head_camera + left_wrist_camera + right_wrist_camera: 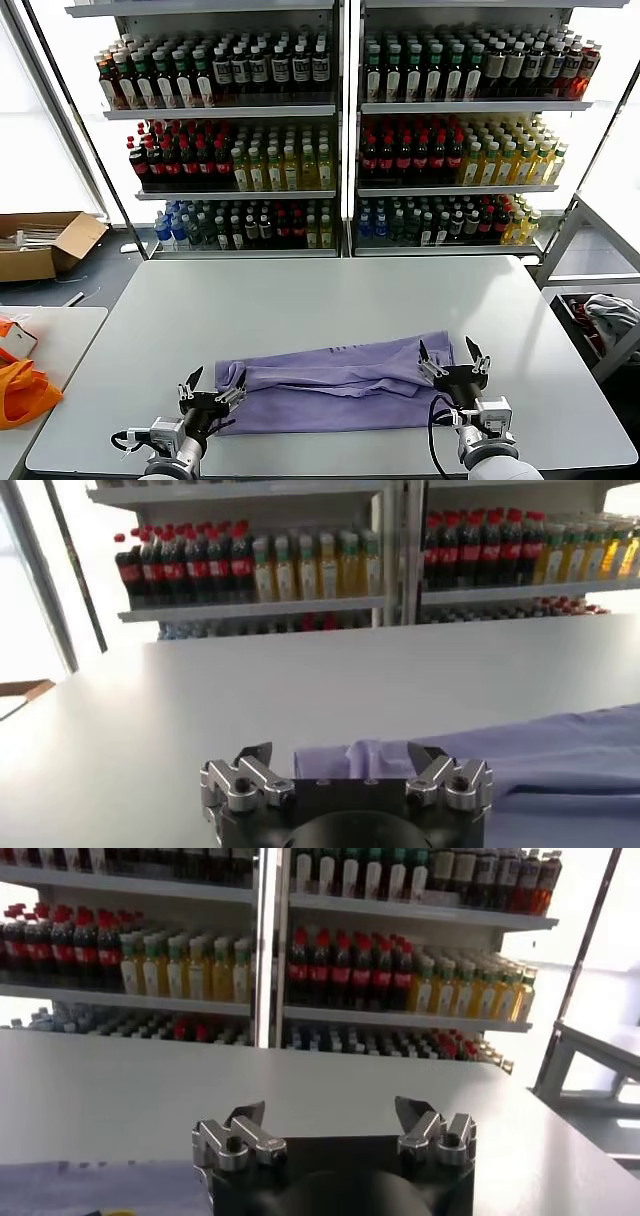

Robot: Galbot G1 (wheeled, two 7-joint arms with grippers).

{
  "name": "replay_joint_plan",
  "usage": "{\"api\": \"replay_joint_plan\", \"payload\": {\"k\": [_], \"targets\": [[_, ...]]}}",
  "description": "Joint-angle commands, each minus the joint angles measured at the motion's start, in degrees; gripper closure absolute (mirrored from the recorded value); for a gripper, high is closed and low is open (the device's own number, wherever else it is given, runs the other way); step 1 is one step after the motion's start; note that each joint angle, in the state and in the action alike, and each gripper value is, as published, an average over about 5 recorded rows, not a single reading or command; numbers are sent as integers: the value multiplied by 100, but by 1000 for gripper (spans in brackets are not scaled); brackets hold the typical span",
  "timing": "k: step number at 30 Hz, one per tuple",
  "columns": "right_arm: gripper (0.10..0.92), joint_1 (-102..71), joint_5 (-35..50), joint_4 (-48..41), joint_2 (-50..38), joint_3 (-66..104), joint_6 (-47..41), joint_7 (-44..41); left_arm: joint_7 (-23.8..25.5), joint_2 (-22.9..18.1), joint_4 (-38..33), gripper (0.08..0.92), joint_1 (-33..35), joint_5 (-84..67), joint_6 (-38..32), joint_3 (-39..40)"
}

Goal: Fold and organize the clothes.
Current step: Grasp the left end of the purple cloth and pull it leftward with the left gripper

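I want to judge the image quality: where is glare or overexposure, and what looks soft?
Head view: the windows behind the shelves are blown out white; the T-shirt is evenly lit. Left wrist view: the table shows pale glare, and the bottles look soft. Right wrist view: the bright window at the far side washes out.

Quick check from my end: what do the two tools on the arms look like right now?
Both match: the left tool and right tool have black bodies, silver metal finger links with round pivots, and dark pointed tips. Black cables run along both wrists, over light grey housings.

soft thin cloth T-shirt point(335, 385), matt smooth table point(330, 300)
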Motion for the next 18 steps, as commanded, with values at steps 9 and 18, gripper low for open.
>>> {"api": "replay_joint_plan", "payload": {"k": [9,18], "targets": [[203,-27,14,168,-58,-133,8,10,-219,-147,304,177,18,-625,100,-36],[203,-5,3,156,-19,-191,4,11,-127,-116,322,267,91,-573,73,-9]]}}
